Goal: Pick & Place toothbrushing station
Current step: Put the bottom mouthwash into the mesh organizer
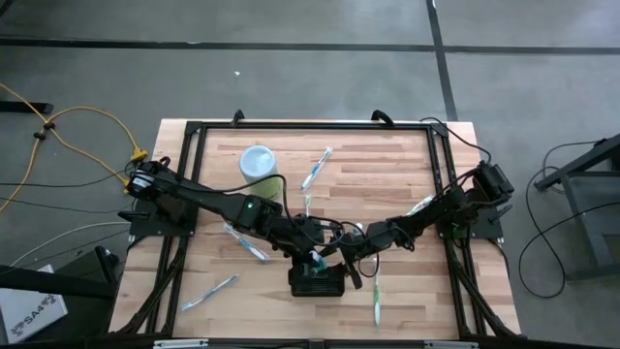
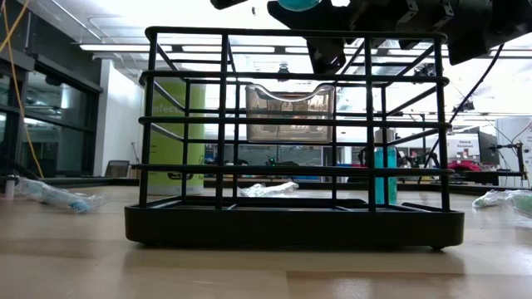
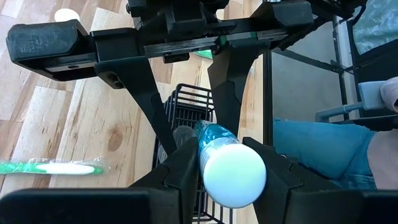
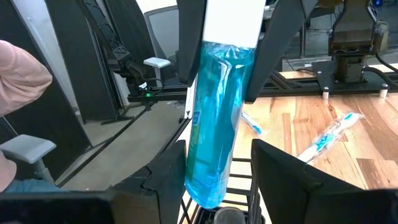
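Black wire bars fill the low view: the toothbrushing station, an open wire rack on a solid base, stands upright on the wooden table right at the lens, with wrapped toothbrushes lying behind it.

From above, the station sits near the table's front edge at the middle. Both arms reach inward and meet just over it. A green canister stands well apart, toward the back.

Past the left wrist, the left gripper pinches a small bottle of blue liquid, its fingers pressed on either side, the rack directly beneath.

Past the right wrist, the right gripper stands wide, its fingers flanking the upright bottle without clearly touching it. A person's pink sleeve shows at the side.
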{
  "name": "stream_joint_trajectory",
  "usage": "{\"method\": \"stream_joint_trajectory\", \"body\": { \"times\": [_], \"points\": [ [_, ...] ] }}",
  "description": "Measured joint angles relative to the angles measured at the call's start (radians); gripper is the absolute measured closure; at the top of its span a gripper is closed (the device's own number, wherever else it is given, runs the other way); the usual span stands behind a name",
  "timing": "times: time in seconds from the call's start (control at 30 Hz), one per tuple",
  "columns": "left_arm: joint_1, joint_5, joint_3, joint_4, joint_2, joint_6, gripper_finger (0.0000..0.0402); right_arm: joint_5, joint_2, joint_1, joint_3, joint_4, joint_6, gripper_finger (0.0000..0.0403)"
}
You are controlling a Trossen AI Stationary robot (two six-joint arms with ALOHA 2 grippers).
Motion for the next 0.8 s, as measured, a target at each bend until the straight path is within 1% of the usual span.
{"method": "stream_joint_trajectory", "body": {
  "times": [0.27, 0.37, 0.53, 0.8],
  "points": [
    [0.0, 0.0, 0.0, 0.0, 0.0, 0.0, 0.0291, -0.014, -0.029, 0.0, 0.0, -0.009, 0.0, 0.023],
    [-0.002, 0.0, 0.0, 0.0, 0.0, 0.0, 0.0291, -0.032, -0.059, 0.0, -0.001, -0.049, 0.0, 0.023],
    [-0.008, -0.001, 0.0, -0.001, 0.0, 0.0, 0.0291, -0.032, -0.107, 0.001, -0.001, -0.173, 0.004, 0.023],
    [-0.014, -0.003, 0.0, -0.001, 0.0, 0.0, 0.0291, -0.045, -0.181, 0.004, -0.001, -0.289, 0.024, 0.023]
  ]
}}
